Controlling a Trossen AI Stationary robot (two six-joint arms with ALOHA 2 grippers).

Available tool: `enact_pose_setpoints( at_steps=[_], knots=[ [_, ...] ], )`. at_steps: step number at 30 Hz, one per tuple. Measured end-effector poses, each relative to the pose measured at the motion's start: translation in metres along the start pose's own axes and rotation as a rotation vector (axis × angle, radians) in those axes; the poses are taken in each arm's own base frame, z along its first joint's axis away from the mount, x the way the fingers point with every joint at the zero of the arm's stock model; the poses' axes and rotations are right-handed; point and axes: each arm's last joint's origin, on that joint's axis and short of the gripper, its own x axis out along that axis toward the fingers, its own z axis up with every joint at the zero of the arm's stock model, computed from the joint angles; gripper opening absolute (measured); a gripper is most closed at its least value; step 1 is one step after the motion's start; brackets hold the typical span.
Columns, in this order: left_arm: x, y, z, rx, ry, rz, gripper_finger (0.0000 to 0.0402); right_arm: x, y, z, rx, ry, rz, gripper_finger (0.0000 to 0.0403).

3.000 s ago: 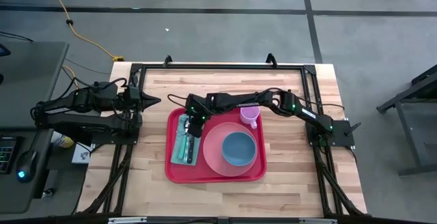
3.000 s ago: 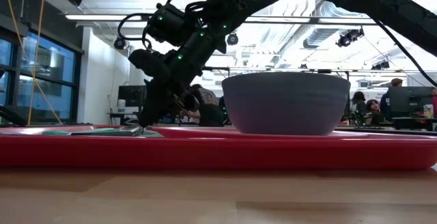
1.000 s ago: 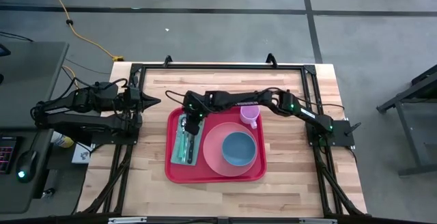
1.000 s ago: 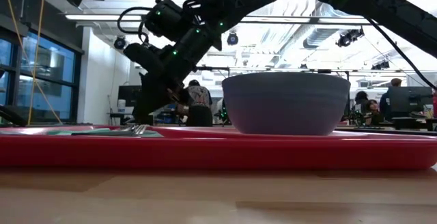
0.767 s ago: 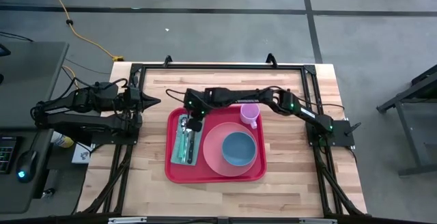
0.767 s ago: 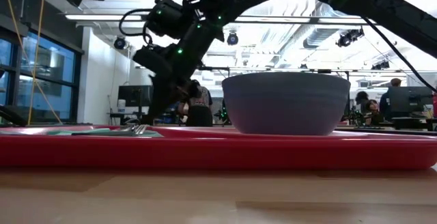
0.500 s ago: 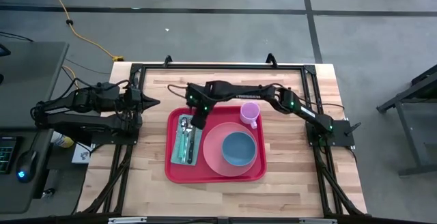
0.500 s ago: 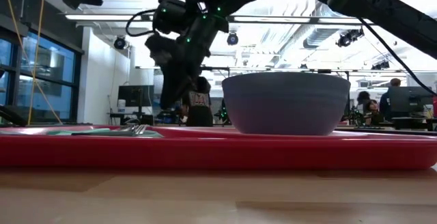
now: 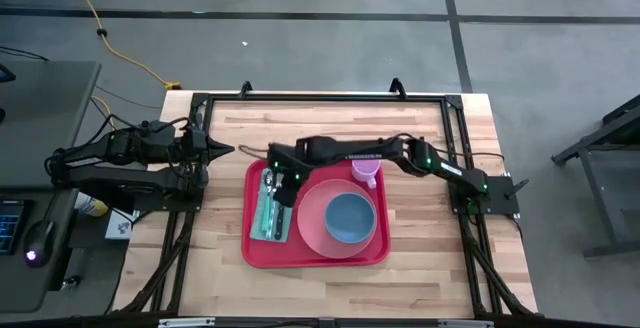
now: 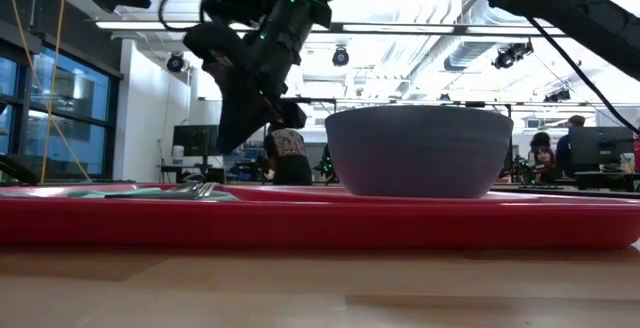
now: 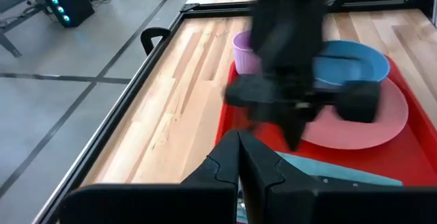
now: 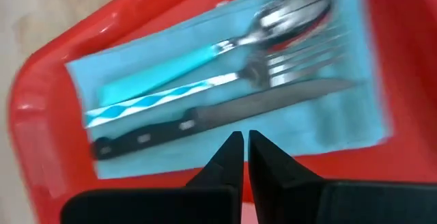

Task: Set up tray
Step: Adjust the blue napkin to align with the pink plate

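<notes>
The red tray (image 9: 262,253) lies on the wooden table and fills the front of the low view (image 10: 300,223). On it a teal napkin (image 12: 328,125) carries a spoon (image 12: 287,19), a fork (image 12: 300,53) and a black-handled knife (image 12: 205,118). A blue bowl (image 9: 349,218) sits on a pink plate (image 9: 310,223), and a purple cup (image 9: 365,170) stands at the tray's far edge. My right gripper (image 9: 283,192) hovers shut above the napkin (image 12: 242,141), clear of the cutlery (image 10: 232,146). My left gripper (image 9: 226,150) is shut (image 11: 239,145) and waits left of the tray.
A black frame (image 9: 320,98) borders the table along its far edge and sides. Bare wood lies between the tray and the far rail, and on the near side. My right arm (image 9: 350,150) spans the tray's far edge above the cup.
My right gripper has risen from just above the cutlery to well above the tray's left part. The cutlery, napkin, bowl and cup have stayed where they were.
</notes>
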Motion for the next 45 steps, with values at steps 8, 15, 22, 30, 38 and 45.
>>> enact_pose_setpoints(
  at_steps=[8,15,22,30,38,45],
  knots=[
    [0.0,0.0,0.0,0.049,0.0,0.0,0.0037,0.007,0.053,-0.028,0.015,0.008,-0.034,0.0],
    [0.0,0.0,0.0,-0.019,0.0,-0.001,0.0037,0.008,0.089,-0.049,0.008,0.001,-0.023,0.0],
    [0.0,0.0,0.001,-0.133,-0.009,-0.001,0.0037,0.02,0.122,-0.071,-0.012,-0.044,0.004,0.0],
    [0.0,0.001,0.005,-0.192,-0.05,0.014,0.0037,0.021,0.129,-0.071,-0.015,-0.126,-0.022,0.0],
    [0.0,0.001,0.007,-0.205,-0.076,0.014,0.0037,0.056,0.116,-0.087,0.043,-0.096,-0.041,0.0],
    [0.0,0.001,0.007,-0.205,-0.076,0.016,0.0037,0.063,0.114,-0.092,0.056,-0.104,-0.009,0.0]
  ],
)
